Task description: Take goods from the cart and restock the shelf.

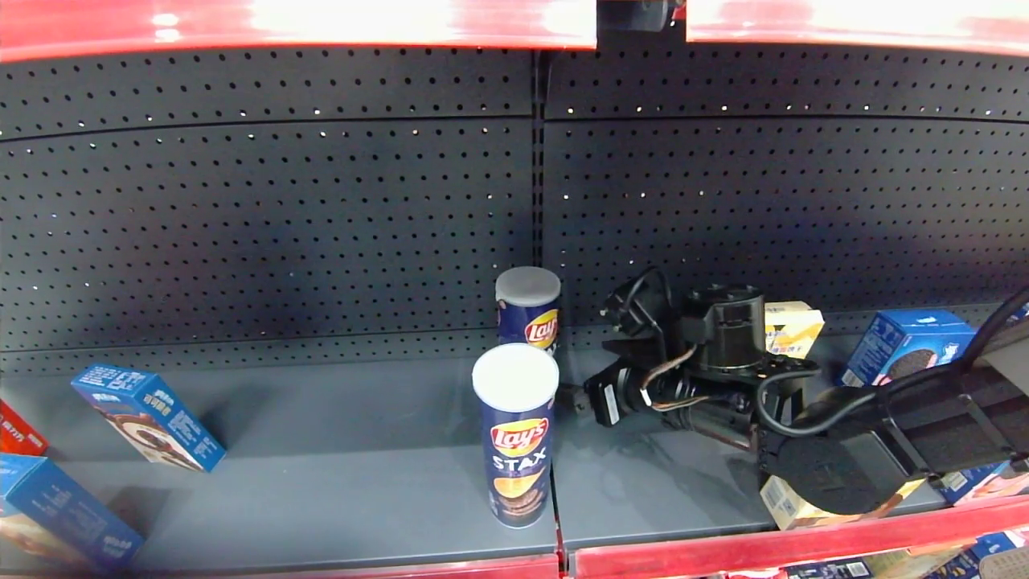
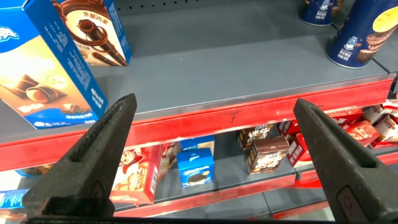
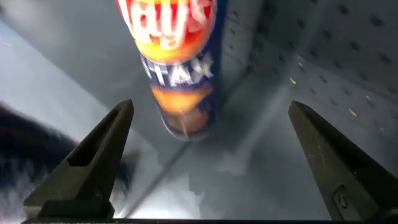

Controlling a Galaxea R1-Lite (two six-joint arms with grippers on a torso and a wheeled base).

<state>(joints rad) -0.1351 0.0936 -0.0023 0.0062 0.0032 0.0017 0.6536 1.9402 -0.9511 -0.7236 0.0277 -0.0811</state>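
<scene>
Chip can: tall navy cylinder, white lid

Grey metal shelf board bare btwn blue cardboard boxes at left & two upright dark-blue chip cans mid-shelf. Right of cans, cream carton & blue carton block the back.

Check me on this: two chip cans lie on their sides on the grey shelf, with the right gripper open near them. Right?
Not quite. The front can and rear can stand upright on the grey shelf, not on their sides, as the head view shows. The right gripper is indeed open near them.
</scene>
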